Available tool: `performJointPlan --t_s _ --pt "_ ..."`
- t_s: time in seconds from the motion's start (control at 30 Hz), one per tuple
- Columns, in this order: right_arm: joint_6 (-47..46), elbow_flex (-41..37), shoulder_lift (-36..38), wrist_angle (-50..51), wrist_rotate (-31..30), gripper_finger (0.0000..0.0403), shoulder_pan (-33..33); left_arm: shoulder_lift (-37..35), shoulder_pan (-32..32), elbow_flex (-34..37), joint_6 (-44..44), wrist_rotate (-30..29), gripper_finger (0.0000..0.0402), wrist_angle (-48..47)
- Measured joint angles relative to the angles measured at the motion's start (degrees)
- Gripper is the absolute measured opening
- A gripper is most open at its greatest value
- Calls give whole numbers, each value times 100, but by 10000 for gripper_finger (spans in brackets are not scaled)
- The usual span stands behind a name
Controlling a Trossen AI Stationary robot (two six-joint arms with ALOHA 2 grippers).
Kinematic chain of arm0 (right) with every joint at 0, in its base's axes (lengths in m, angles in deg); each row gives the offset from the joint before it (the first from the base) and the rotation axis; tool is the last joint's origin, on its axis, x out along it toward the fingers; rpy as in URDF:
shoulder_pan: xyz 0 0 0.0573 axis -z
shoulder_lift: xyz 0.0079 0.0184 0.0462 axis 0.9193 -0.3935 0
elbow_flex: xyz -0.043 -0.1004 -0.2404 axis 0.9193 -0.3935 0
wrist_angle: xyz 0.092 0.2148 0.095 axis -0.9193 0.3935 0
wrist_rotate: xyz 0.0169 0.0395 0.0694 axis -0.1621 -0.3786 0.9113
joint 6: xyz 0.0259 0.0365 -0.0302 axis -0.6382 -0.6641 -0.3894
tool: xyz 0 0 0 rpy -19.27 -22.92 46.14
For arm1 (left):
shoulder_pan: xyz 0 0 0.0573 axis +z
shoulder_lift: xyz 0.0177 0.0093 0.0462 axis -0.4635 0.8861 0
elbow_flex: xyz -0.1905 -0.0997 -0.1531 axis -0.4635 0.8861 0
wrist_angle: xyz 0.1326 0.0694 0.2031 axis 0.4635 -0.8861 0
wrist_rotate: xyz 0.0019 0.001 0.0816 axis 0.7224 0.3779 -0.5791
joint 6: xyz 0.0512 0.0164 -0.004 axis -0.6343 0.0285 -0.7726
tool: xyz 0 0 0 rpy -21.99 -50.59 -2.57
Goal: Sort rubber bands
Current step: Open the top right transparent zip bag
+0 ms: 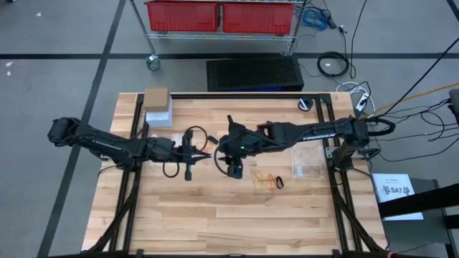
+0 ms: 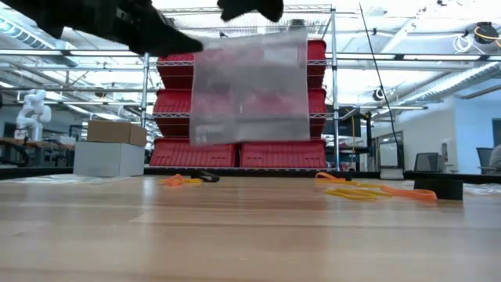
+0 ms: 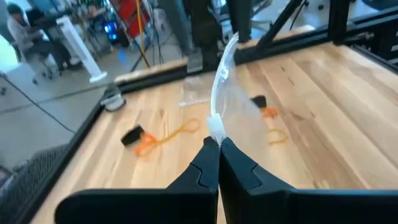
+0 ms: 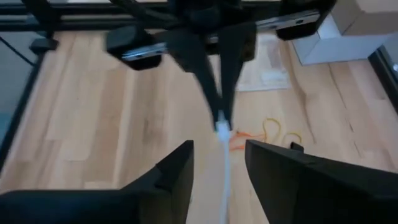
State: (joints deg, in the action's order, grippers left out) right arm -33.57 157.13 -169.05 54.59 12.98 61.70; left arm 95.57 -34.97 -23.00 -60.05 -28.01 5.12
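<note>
left wrist view: left pincer (image 3: 219,148) clamps clear bag (image 3: 231,93) edge; right pincer (image 4: 219,163) stands parted around it. step: bag hand-off; next, loading rubber bands (image 1: 270,180) off the desk (image 1: 215,215).

My table (image 1: 215,215) is light wood in smooth strips, a little shiny. My fingers (image 3: 205,177) look like matt black plastic. The bag (image 2: 250,86) I pinch is thin, clear, shiny plastic. The rubber bands (image 2: 376,190) look soft and stretchy. The box (image 2: 116,131) looks like brown cardboard. The bins (image 2: 286,153) behind are shiny red plastic on a metal wire rack (image 2: 335,94).
</note>
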Motion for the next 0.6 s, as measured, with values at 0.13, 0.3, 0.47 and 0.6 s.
performJointPlan --t_s 0.13,0.3,0.47,0.6 --pt "2 -2 -277 -102 8 133 113 86 0 0 3 -17 2 20" --pt "2 -2 -440 -176 157 132 177 121 20 0 4 -53 2 24" --pt "-26 -2 -537 -347 569 132 197 121 114 0 3 -65 2 6" --pt "-35 -2 -584 -419 575 123 227 121 140 0 3 -34 2 7"
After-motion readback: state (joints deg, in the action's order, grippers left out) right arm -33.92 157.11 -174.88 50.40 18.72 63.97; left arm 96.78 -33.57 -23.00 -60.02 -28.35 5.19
